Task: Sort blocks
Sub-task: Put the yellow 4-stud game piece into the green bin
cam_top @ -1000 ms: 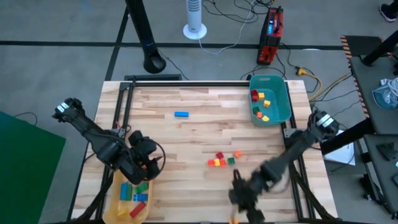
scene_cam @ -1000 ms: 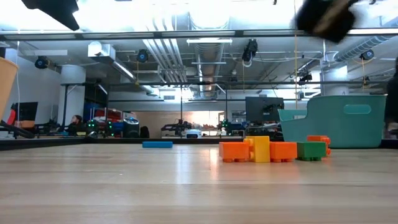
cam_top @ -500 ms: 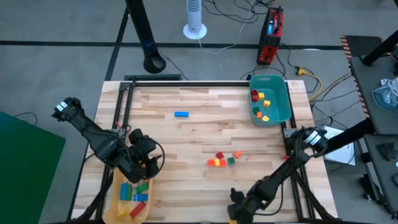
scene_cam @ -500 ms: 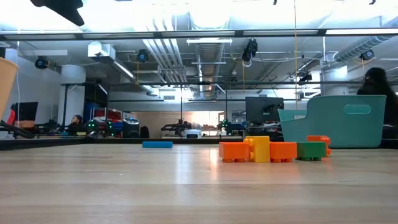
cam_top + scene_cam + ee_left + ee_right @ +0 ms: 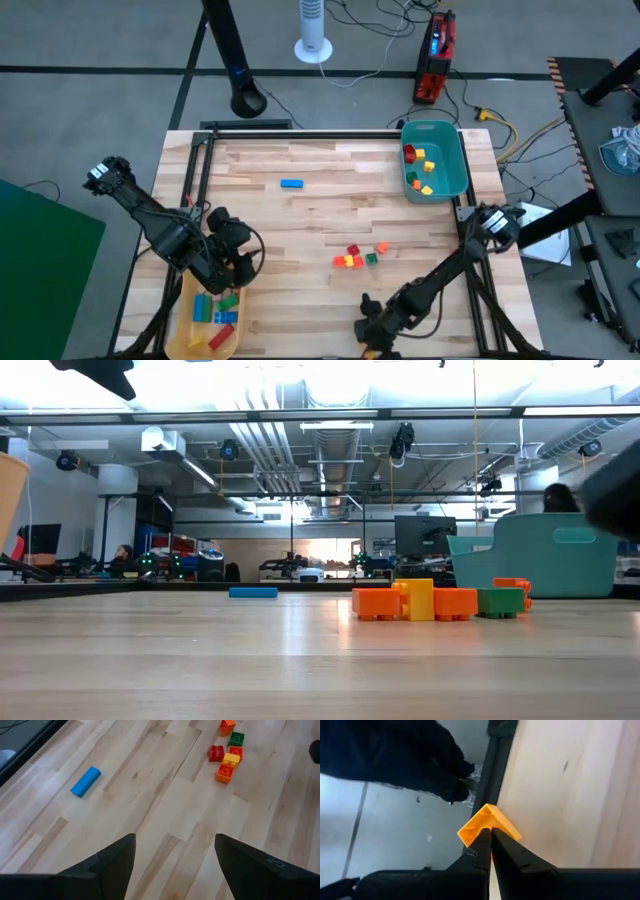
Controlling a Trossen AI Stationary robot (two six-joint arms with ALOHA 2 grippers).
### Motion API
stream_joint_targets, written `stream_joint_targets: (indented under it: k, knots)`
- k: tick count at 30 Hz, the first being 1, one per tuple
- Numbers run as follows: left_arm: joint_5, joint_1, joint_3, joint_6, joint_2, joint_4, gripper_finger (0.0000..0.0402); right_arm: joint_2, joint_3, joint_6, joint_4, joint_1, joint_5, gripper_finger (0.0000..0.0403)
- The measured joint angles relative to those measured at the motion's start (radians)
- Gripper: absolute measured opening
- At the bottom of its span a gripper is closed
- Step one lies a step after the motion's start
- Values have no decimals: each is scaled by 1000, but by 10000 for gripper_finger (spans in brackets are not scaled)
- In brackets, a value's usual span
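Down at the bench's (image 5: 300,215) near edge, the right hand (image 5: 372,338) is closed empty against an orange block (image 5: 488,826). The teal bin (image 5: 452,175) lies far off diagonally; the released left hand (image 5: 232,258) hovers by the yellow tray (image 5: 188,335).

Right gripper (image 5: 372,345) partly cut off at frame edge; bin blocks (image 5: 420,170) too small to count

Seen around the table: non-task items only.
Stood on the wood table (image 5: 300,215): teal bin (image 5: 447,170) at the far right corner, yellow tray (image 5: 190,335) at the near left edge. Lay on the grey floor beyond: white fan (image 5: 313,30), red box (image 5: 436,55) with cables, black pole base (image 5: 247,100).
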Motion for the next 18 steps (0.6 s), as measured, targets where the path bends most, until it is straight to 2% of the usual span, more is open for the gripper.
stream_joint_targets:
  k: [4,9,14,18]
  knots:
    - [0,0,0,2,0,-2,259,5,2,0,-16,-36,39,9]
    - [0,1,0,9,0,-7,259,-48,4,-76,-202,-107,146,9]
    - [0,6,0,21,1,-7,259,-166,-5,-135,-391,-190,267,9]
    - [0,7,0,24,0,-7,259,-262,-1,-147,-445,-237,270,14]
